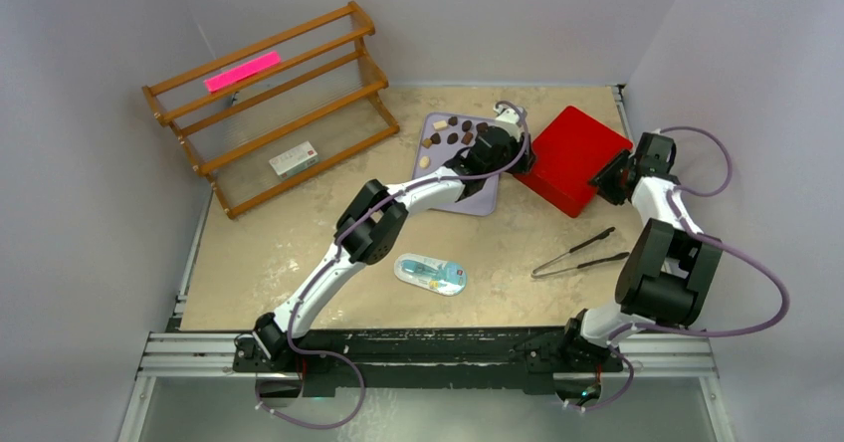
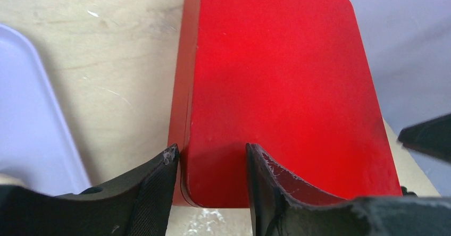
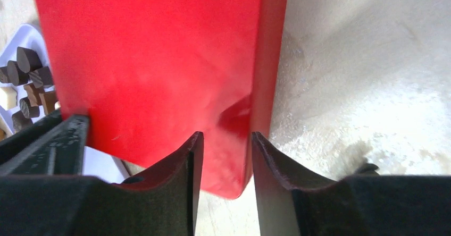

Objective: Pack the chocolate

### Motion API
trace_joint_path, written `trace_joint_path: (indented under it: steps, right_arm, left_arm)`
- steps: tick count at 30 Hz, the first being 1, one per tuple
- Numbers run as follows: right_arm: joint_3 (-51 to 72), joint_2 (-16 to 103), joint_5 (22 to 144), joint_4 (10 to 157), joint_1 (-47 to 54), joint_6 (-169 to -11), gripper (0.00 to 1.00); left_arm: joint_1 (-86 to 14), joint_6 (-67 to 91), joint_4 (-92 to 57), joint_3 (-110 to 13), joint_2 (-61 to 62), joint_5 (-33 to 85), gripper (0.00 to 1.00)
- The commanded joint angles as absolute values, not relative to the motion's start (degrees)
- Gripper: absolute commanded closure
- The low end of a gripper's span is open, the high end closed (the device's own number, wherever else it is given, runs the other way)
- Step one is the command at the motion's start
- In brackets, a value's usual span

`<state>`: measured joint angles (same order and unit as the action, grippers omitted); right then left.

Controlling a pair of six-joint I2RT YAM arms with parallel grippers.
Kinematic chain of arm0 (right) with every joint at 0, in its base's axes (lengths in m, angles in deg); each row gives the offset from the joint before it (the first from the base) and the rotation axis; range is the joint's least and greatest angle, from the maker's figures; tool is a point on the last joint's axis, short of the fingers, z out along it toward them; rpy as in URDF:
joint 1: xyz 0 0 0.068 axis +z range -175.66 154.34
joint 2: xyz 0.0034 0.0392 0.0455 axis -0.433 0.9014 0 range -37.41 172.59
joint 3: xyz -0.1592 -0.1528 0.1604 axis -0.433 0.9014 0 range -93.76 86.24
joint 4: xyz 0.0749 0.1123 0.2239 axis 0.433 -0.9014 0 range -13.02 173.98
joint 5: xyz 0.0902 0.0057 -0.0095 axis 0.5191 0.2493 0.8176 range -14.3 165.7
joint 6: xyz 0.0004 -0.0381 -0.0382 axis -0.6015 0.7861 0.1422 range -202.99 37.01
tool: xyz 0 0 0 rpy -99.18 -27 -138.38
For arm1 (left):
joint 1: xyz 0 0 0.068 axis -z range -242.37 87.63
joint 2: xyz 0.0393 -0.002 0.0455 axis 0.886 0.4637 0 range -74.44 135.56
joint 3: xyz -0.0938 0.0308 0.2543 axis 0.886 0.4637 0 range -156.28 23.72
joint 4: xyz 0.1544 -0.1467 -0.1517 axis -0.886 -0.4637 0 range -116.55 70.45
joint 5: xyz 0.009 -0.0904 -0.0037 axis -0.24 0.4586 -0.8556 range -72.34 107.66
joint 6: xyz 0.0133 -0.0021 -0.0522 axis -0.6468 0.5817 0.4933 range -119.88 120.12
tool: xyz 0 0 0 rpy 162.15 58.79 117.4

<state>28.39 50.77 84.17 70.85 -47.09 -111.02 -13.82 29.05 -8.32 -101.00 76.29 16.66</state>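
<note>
Several dark brown and pale chocolate pieces (image 1: pixel 453 131) lie on a lavender tray (image 1: pixel 476 199); they also show in the right wrist view (image 3: pixel 29 82). A closed red box (image 1: pixel 569 153) sits to the right of the tray. My left gripper (image 1: pixel 525 151) is open at the box's left corner; in the left wrist view (image 2: pixel 211 156) one finger stands beside the box's wall and the other over the red lid (image 2: pixel 276 71). My right gripper (image 1: pixel 603 178) is open at the opposite corner, its jaws straddling the box's edge (image 3: pixel 227 140). Neither holds anything.
Black tongs (image 1: pixel 582 253) lie on the table right of centre. An oval blue-and-white packet (image 1: pixel 430 273) lies near the front. A wooden rack (image 1: pixel 274 104) with a pink tag and a small white box (image 1: pixel 294 158) stands at the back left. Walls close in on three sides.
</note>
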Motion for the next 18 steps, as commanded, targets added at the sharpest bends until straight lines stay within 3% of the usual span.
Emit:
trace_joint_path:
  steps: [1,8,18]
  right_arm:
    - [23.4,45.89,83.08,64.67,-47.01,-107.59,0.68]
    - [27.65,46.54,83.09,65.54,-46.08,-107.17,0.99]
    - [30.58,50.04,78.04,68.19,-45.87,-106.56,1.0]
  left_arm:
    - [-12.31,29.3,-10.26,-99.85,71.78,19.96,0.52]
    - [-12.53,29.65,-11.43,-98.3,67.94,20.86,0.44]
    - [-14.44,30.89,-18.14,-88.23,53.47,20.46,0.35]
